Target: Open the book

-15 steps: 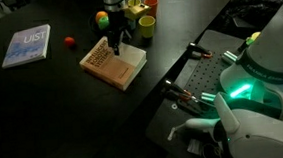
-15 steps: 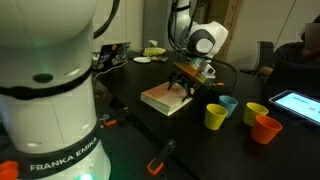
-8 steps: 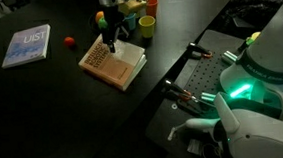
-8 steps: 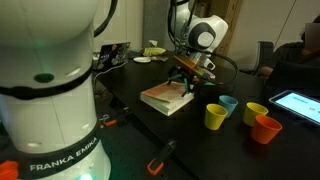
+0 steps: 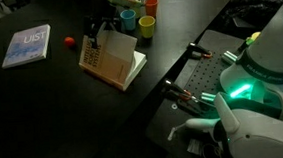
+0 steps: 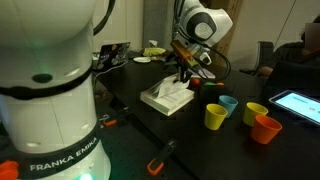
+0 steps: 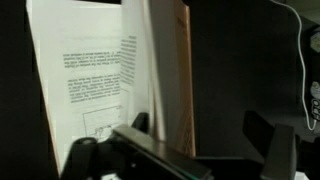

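Note:
The thick book lies on the dark table with its tan-orange cover lifted partway, at a slant, white pages showing beneath. It also shows in the other exterior view. My gripper hangs at the cover's top edge in both exterior views. In the wrist view a printed white page and the orange cover edge stand up between my fingers. My gripper is open, with the cover close to the left finger and the right finger well apart from it.
A thin light blue book and a small red ball lie beyond the cover. Several cups stand near the book, also seen in an exterior view. A tablet lies at the right. My own base fills the foreground.
The cover has swung up from a low angle to a steeper slant. My gripper has risen and moved across toward the spine side with it.

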You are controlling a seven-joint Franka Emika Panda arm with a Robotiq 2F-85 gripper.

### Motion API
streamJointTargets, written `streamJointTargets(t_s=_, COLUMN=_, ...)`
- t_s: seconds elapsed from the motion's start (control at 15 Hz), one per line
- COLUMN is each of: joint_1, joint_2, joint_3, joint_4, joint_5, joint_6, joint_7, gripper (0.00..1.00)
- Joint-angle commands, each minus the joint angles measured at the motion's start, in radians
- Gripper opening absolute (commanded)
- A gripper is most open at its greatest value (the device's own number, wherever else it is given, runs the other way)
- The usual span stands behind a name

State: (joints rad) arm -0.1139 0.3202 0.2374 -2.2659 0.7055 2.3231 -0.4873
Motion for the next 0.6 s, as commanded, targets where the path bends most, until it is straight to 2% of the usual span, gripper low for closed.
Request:
streamJointTargets(t_s=0.0, joint_1=0.046, joint_2=-0.064, joint_3=-0.003, joint_4=0.006, joint_5=0.050, joint_6=-0.045, joint_7=-0.014, gripper=1.00)
streamJointTargets(t_s=0.33, joint_1=0.133, joint_2=-0.153, joint_3=-0.009, joint_4=0.013, joint_5=-0.018, joint_6=-0.036, joint_7=0.011, gripper=1.00)
streamJointTargets(t_s=0.53, joint_1=0.177, joint_2=-0.183, joint_3=-0.006, joint_4=0.024, joint_5=-0.020, joint_6=-0.040, joint_7=0.013, gripper=1.00)
